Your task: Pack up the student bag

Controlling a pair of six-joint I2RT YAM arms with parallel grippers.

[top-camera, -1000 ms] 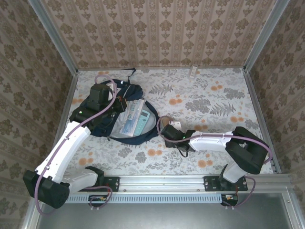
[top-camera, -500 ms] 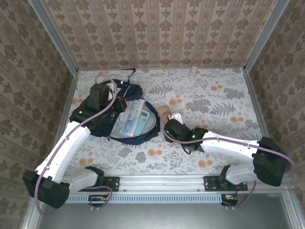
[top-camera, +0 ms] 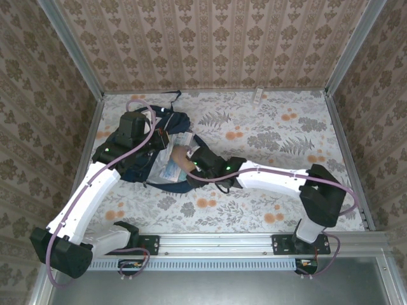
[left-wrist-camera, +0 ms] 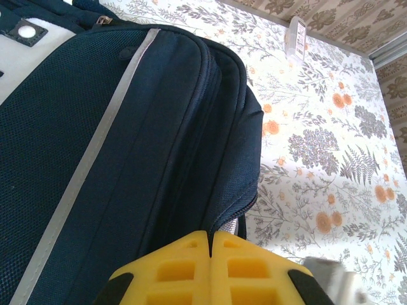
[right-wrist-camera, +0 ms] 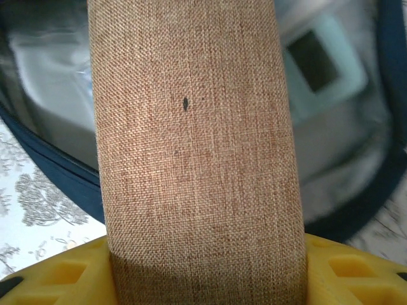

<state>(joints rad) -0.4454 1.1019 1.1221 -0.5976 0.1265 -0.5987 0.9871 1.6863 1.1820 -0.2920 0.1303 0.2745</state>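
Right wrist view has the right gripper (right-wrist-camera: 203, 279) half open around a brown woven case (right-wrist-camera: 191, 146). The yellow fingers (right-wrist-camera: 51, 279) press against the case's two sides, and the case stands up past them. Behind the case lies the open mouth of the student bag (right-wrist-camera: 57, 178), with its navy rim and grey lining. Inside the bag sits a mint-green device (right-wrist-camera: 321, 67) with a dark screen, and a pale item beside it is too blurred to name.

From the top external camera the student bag (top-camera: 135, 170) lies on the floral desk (top-camera: 286, 127), well left of the middle, with its mouth facing up. The right gripper (top-camera: 191, 160) hangs over that mouth and holds the brown woven case (top-camera: 182, 159) above a blue-and-white printed sheet (top-camera: 169, 169) inside the bag. The left gripper (top-camera: 162, 137) sits at the bag's far rim.

On the left wrist camera the left gripper (left-wrist-camera: 210, 254) is clenched tight, and the zipper edge of the student bag (left-wrist-camera: 127, 159) runs straight into the seam between its fingers.

One second ago the right gripper was beside the bag's right edge, over bare desk, with the case already in its grasp. It has since swung left and now stands above the bag's opening. The left gripper and the bag have not moved.
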